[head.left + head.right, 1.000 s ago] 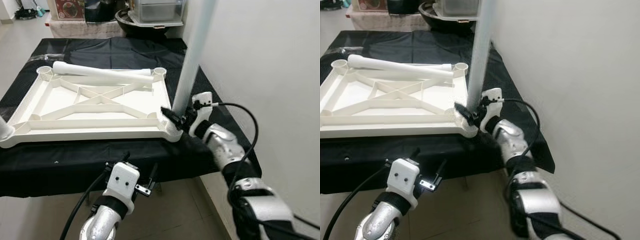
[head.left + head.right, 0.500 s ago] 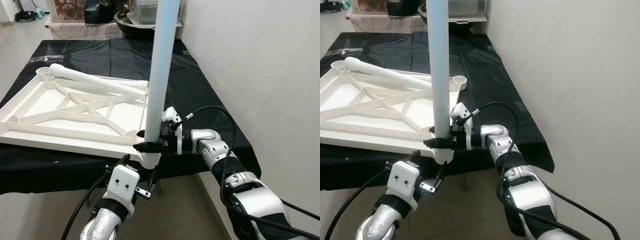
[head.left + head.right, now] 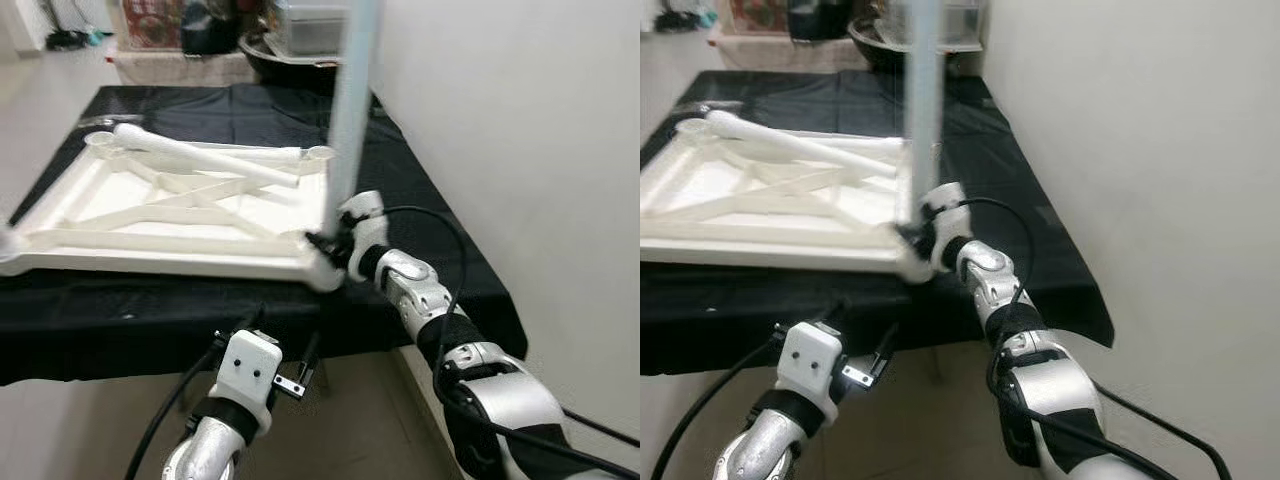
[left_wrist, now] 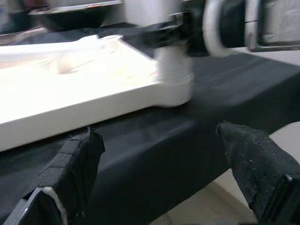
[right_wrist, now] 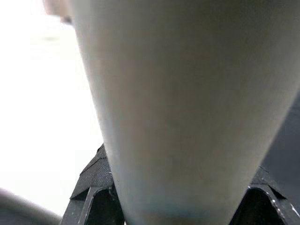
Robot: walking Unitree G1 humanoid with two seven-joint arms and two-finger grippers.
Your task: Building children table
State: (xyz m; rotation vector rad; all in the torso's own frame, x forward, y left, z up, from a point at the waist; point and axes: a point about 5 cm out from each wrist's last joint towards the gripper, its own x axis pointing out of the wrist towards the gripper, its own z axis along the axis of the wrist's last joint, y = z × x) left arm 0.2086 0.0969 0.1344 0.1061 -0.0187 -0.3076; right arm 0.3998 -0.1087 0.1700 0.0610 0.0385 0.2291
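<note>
An upturned white table top lies on a table under a black cloth. At its near right corner socket a white leg stands almost upright. My right gripper is shut on the foot of that leg, whose shaft looms between the black fingers in the right wrist view. A second white leg lies loose across the far side of the top. My left gripper hangs open in front of the table's front edge, facing that corner, with nothing between its fingers.
A pale wall runs close along the table's right side. A dark bowl and a clear container stand behind the table. Bare floor lies in front, under the cloth's hanging edge.
The whole picture has barely shifted. My right gripper stays shut on the upright leg at the corner. The left gripper holds its place in front of the edge.
</note>
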